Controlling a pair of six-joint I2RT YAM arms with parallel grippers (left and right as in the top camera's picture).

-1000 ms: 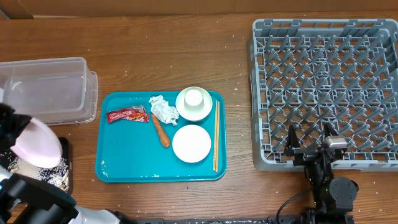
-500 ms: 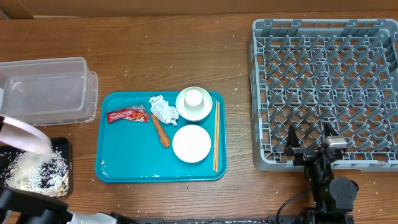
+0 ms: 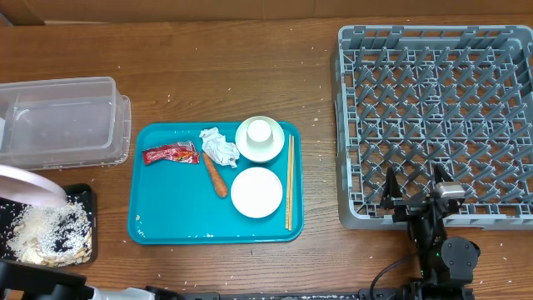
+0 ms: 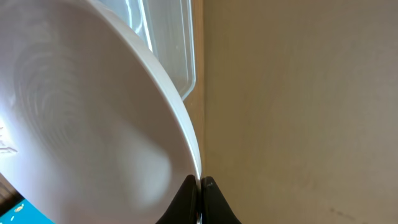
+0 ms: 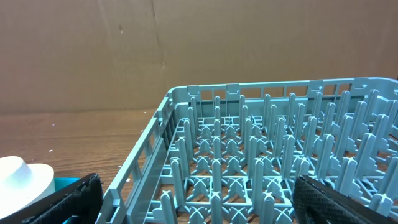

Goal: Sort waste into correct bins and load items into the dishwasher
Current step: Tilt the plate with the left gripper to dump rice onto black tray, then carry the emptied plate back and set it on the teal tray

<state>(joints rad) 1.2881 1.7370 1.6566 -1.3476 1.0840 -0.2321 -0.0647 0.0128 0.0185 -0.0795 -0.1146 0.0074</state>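
Pinching the white plate (image 4: 93, 112), left claw (image 4: 200, 182) is clamped tight; right claw (image 5: 196, 196) gapes empty.

Teal serving tray (image 3: 166, 218), with rounded corners and a raised rim, lies flat a little left of centre on a brown wooden table (image 3: 250, 75), its long sides running left to right. Plain brown cardboard (image 5: 186, 50) stands behind the table's far edge as a backdrop.
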